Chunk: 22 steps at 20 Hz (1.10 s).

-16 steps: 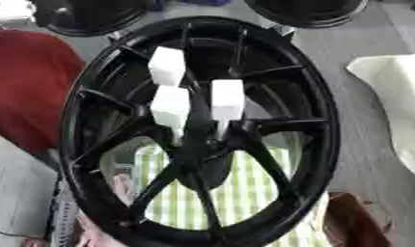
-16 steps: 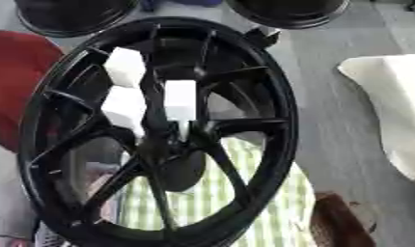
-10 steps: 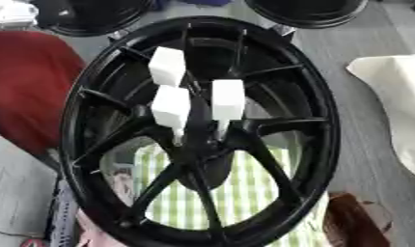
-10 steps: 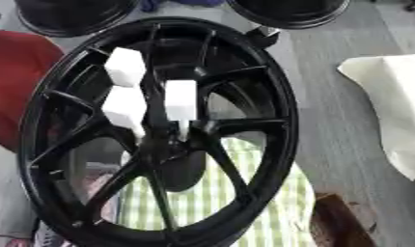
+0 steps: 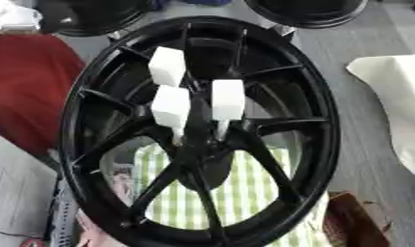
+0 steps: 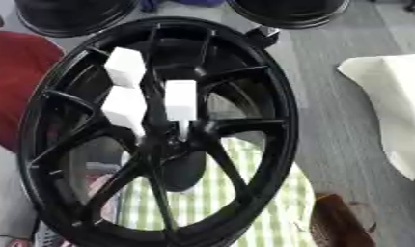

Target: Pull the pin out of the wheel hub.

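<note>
A large black wheel hub (image 5: pixel 202 130) fills most of both eye views, its glossy rim tilted toward the camera and its spokes running in to a dark centre. Three white pins stand at that centre, each with a blocky white head on a thin white stem. The upper-left pin (image 5: pixel 167 66) sits highest, its stem hidden against the black spokes; the lower-left pin (image 5: pixel 171 107) stands just below it, its stem reaching down into the hub beside the centre; the right pin (image 5: pixel 228 100) stands just beside that one, its stem (image 5: pixel 222 129) plainly seated in the hub. All three pins are still in the wheel. Part of a robot hand shows at the upper-left edge of the left eye view, but how the hands are held cannot be told. Through the gaps between the lower spokes a green-and-white checked cloth (image 5: pixel 244 193) lies under the wheel. A red cloth (image 5: pixel 29 87) lies to the left of the rim, partly behind it, and a cream-white cloth (image 6: pixel 388 106) lies well apart on the right, on the grey floor (image 6: pixel 329 125). Two more black wheels (image 6: pixel 287 9) show at the top edge — one just beyond the rim at upper right, the other at upper left. A brown thing (image 6: pixel 338 224) sits near the lower right of the rim, too blurred to make out.
</note>
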Each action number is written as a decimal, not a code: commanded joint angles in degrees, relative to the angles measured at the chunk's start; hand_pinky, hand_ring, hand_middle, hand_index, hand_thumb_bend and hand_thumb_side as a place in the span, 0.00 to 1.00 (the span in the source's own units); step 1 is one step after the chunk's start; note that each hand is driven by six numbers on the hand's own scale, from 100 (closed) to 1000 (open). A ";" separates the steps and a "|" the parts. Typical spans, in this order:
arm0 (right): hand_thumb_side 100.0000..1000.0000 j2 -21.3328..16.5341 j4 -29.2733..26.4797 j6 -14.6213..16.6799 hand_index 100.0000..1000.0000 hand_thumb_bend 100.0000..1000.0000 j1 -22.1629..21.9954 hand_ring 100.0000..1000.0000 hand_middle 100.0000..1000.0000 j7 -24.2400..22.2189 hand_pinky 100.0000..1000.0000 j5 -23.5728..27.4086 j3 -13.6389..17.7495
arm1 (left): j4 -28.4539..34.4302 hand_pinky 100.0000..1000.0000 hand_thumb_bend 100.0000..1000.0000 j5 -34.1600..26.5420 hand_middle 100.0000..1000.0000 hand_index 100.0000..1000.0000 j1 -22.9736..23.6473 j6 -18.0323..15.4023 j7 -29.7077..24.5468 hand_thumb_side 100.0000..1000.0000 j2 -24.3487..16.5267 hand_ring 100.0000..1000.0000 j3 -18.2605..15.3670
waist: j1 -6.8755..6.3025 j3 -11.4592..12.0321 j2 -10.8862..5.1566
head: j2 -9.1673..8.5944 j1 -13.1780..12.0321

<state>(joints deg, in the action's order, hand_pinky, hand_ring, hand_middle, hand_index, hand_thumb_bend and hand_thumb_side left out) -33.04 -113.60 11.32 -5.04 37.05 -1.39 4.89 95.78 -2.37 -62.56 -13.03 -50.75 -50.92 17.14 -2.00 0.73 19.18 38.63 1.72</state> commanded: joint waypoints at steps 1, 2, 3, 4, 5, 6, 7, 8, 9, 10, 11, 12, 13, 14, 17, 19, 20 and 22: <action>0.66 -1.11 -0.99 -0.18 0.67 0.00 0.23 0.68 0.60 0.10 0.65 -0.44 0.19 | 0.92 0.87 0.27 2.29 0.80 0.91 -1.51 -1.07 -1.22 0.36 -0.73 0.86 1.03 | 0.03 -0.06 -1.34 | -0.32 0.18; 0.66 -1.13 -0.99 -0.21 0.67 0.00 0.25 0.68 0.60 0.09 0.65 -0.43 0.17 | 0.98 0.88 0.28 3.05 0.80 0.91 -1.68 -1.07 -1.22 0.36 -0.55 0.86 1.54 | 0.00 -0.06 -1.35 | -0.29 0.15; 0.66 -1.17 -0.99 -0.21 0.67 0.00 0.25 0.68 0.60 0.08 0.65 -0.44 0.14 | 0.98 0.88 0.29 3.80 0.80 0.91 -1.92 -1.04 -1.22 0.37 -0.31 0.87 2.08 | -0.02 -0.07 -1.36 | -0.25 0.14; 0.66 -1.20 -0.99 -0.21 0.67 0.00 0.26 0.68 0.60 0.06 0.65 -0.45 0.12 | 0.92 0.88 0.29 4.47 0.81 0.92 -2.15 -0.95 -1.22 0.37 -0.06 0.88 2.58 | -0.04 -0.07 -1.38 | -0.22 0.14; 0.66 -1.24 -0.99 -0.20 0.67 0.00 0.27 0.68 0.60 0.05 0.65 -0.45 0.11 | 0.82 0.89 0.30 5.21 0.82 0.92 -2.35 -0.82 -1.22 0.37 0.16 0.89 3.37 | -0.07 -0.08 -1.41 | -0.24 0.14; 0.66 -1.28 -0.99 -0.18 0.67 0.00 0.28 0.68 0.60 0.03 0.65 -0.44 0.10 | 0.71 0.89 0.31 5.95 0.82 0.93 -2.52 -0.66 -1.22 0.38 0.37 0.90 4.21 | -0.09 -0.10 -1.43 | -0.30 0.13; 0.66 -1.31 -0.99 -0.16 0.67 0.00 0.29 0.68 0.60 0.01 0.65 -0.44 0.09 | 0.59 0.90 0.30 6.78 0.83 0.93 -2.66 -0.43 -1.22 0.37 0.58 0.90 5.13 | -0.12 -0.12 -1.43 | -0.38 0.09; 0.66 -1.31 -0.99 -0.16 0.67 0.00 0.29 0.68 0.60 -0.02 0.65 -0.42 0.06 | 0.49 0.90 0.30 7.47 0.83 0.94 -2.79 -0.18 -1.22 0.36 0.80 0.91 5.84 | -0.14 -0.13 -1.44 | -0.40 0.07; 0.66 -1.29 -0.99 -0.16 0.67 0.00 0.27 0.68 0.60 -0.04 0.65 -0.40 0.04 | 0.48 0.90 0.30 7.97 0.83 0.94 -2.88 0.12 -1.22 0.35 1.00 0.91 6.45 | -0.16 -0.13 -1.44 | -0.43 0.07; 0.66 -1.25 -0.99 -0.18 0.67 0.00 0.26 0.68 0.60 -0.05 0.65 -0.39 0.02 | 0.54 0.90 0.30 8.31 0.83 0.94 -2.96 0.45 -1.22 0.35 1.16 0.91 6.91 | -0.18 -0.12 -1.43 | -0.45 0.06; 0.66 -1.20 -0.99 -0.19 0.67 0.00 0.26 0.68 0.60 -0.03 0.65 -0.37 0.02 | 0.72 0.91 0.32 8.59 0.84 0.94 -3.02 0.85 -1.22 0.33 1.26 0.92 7.36 | -0.21 -0.12 -1.41 | -0.45 0.08; 0.66 -1.16 -0.99 -0.20 0.67 0.00 0.25 0.68 0.60 -0.01 0.65 -0.35 0.02 | 0.94 0.91 0.31 8.81 0.84 0.93 -3.07 1.27 -1.22 0.34 1.34 0.92 7.69 | -0.22 -0.11 -1.40 | -0.44 0.10; 0.66 -1.13 -0.99 -0.20 0.67 0.00 0.24 0.68 0.60 -0.01 0.65 -0.35 0.00 | 1.04 0.91 0.32 8.87 0.84 0.93 -3.11 1.91 -1.22 0.35 1.47 0.92 7.98 | -0.24 -0.09 -1.38 | -0.45 0.08; 0.66 -1.11 -0.99 -0.19 0.67 0.00 0.25 0.68 0.60 -0.03 0.65 -0.35 -0.03 | 1.04 0.91 0.31 8.84 0.83 0.93 -3.22 2.76 -1.22 0.33 1.65 0.92 8.14 | -0.23 -0.07 -1.38 | -0.46 0.08; 0.66 -1.00 -0.99 -0.21 0.67 0.00 0.22 0.68 0.60 -0.12 0.65 -0.33 -0.16 | 0.98 0.89 0.32 9.97 0.81 0.91 -3.79 5.65 -1.22 0.30 2.25 0.90 7.75 | -0.17 -0.06 -1.34 | -0.54 0.07; 0.66 -0.85 -0.99 -0.22 0.67 0.00 0.20 0.68 0.60 -0.15 0.65 -0.33 -0.22 | 0.81 0.89 0.33 10.70 0.80 0.90 -3.98 7.22 -1.12 0.32 2.73 0.89 7.62 | -0.13 -0.12 -1.26 | -0.59 0.05; 0.66 -0.78 -0.99 -0.23 0.67 0.00 0.20 0.68 0.60 -0.14 0.65 -0.34 -0.22 | 0.74 0.89 0.33 10.98 0.80 0.90 -4.07 7.80 -1.14 0.32 2.91 0.89 7.73 | -0.11 -0.14 -1.22 | -0.60 0.06; 0.66 -0.67 -0.99 -0.25 0.67 0.00 0.21 0.68 0.60 -0.15 0.65 -0.36 -0.28 | 0.61 0.89 0.33 11.76 0.79 0.89 -4.19 8.57 -1.20 0.33 3.18 0.89 8.13 | -0.08 -0.18 -1.10 | -0.58 0.00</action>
<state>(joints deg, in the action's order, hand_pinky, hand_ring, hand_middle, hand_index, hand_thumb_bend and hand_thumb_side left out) -32.98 -113.60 11.08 -5.03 36.84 -1.40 4.33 96.08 8.82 -65.45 -5.18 -51.96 -46.94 25.67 -2.30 0.67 19.18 38.63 1.70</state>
